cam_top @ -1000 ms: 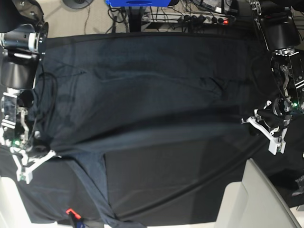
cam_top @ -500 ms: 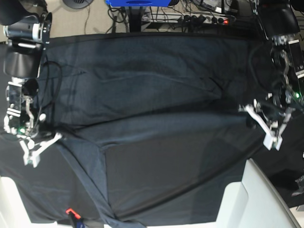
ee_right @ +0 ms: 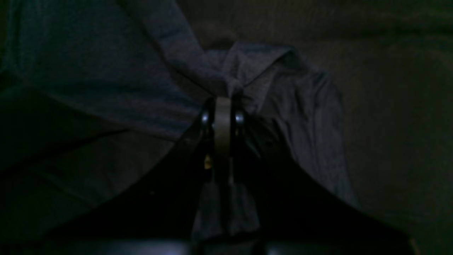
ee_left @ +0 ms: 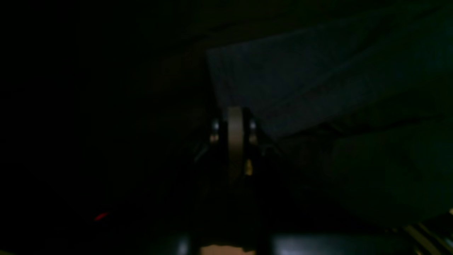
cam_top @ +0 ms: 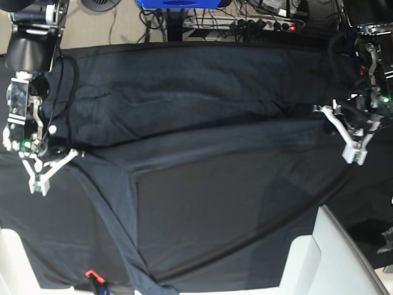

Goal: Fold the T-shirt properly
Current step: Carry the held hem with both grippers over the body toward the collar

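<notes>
Grippers have carried the T-shirt edge farther up.

Base view evenly lit; wrist views underexposed — murky, soft.

Dark charcoal heathered T-shirt spread wide across the black tablecloth's far half, near edge lifted into a long fold, one sleeve trailing toward the near edge, fabric creased, bunched at corners

T-shirt: matt heathered knit cloth; tablecloth: smooth black cloth
</notes>
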Action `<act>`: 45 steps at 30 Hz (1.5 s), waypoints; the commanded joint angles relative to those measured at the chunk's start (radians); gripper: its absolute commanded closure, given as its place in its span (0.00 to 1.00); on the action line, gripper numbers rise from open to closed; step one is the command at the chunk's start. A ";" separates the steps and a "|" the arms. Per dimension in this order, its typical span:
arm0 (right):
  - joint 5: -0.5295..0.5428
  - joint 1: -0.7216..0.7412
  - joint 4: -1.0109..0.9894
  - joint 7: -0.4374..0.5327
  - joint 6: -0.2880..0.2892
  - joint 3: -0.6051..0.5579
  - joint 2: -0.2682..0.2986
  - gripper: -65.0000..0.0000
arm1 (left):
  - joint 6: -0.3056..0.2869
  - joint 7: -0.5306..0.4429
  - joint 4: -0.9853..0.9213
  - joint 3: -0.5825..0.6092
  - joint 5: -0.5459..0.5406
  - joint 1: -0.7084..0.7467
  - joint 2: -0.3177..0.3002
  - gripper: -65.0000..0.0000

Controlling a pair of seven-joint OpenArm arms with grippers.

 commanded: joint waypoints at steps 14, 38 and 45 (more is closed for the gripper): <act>0.002 -0.122 0.110 -0.024 -0.003 0.100 0.006 1.00 | -0.081 -0.014 -0.022 -0.047 0.007 0.028 -0.013 1.00; 0.000 -0.236 0.205 -0.051 0.000 0.169 -0.066 1.00 | -0.081 -0.115 -0.019 -0.048 0.004 0.107 -0.018 1.00; 0.000 -0.254 0.236 -0.053 0.000 0.169 -0.060 1.00 | -0.082 -0.116 -0.019 -0.052 0.002 0.139 -0.017 1.00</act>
